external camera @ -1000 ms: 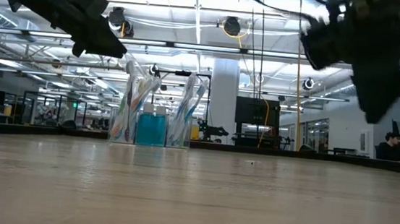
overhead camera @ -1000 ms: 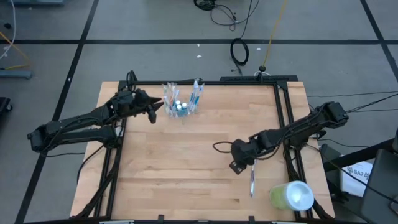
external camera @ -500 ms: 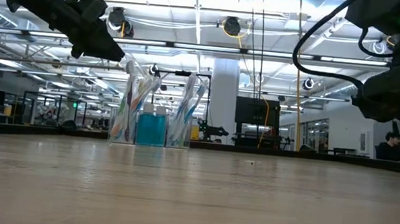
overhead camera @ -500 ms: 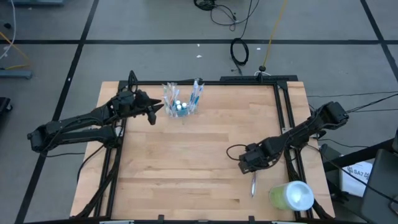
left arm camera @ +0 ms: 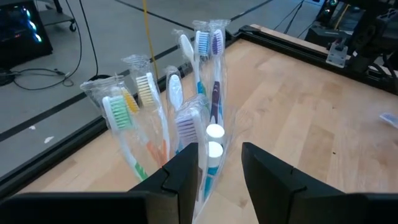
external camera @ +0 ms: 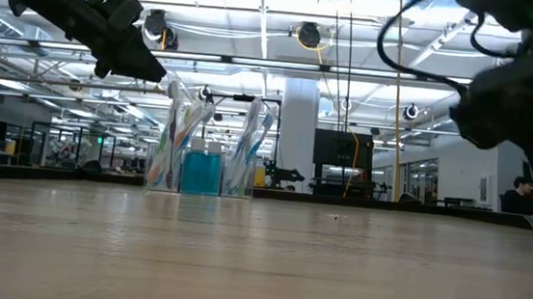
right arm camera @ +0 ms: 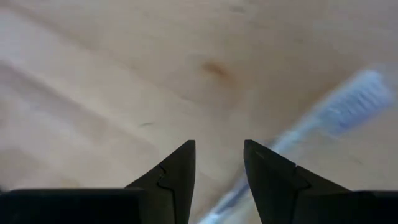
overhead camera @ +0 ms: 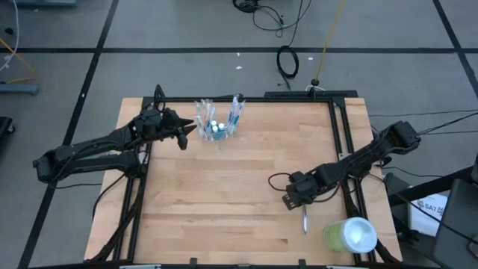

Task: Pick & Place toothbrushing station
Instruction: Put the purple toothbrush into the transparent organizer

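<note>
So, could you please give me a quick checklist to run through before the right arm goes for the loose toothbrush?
1. Right gripper open, nothing between its fingers: ok.
2. Loose toothbrush flat on the table, near the right gripper: ok.
3. Toothbrush lined up between the jaws: not ok, it lies off to one side.
4. Clear cup upright with its brushes: ok.
5. Left gripper open, waiting at the cup: ok.
6. Lime-green cylinder clear of the toothbrush: ok.

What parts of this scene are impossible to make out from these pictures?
- Loose wrapped toothbrush on the wooden table: blurred in the right wrist view, its handle passing behind a finger of the right gripper.
- Large lime-green cylinder: label too small in the high view.
- Small white-capped tubes in the clear plastic cup: bodies hidden behind the left gripper and the wrapped brushes.
</note>
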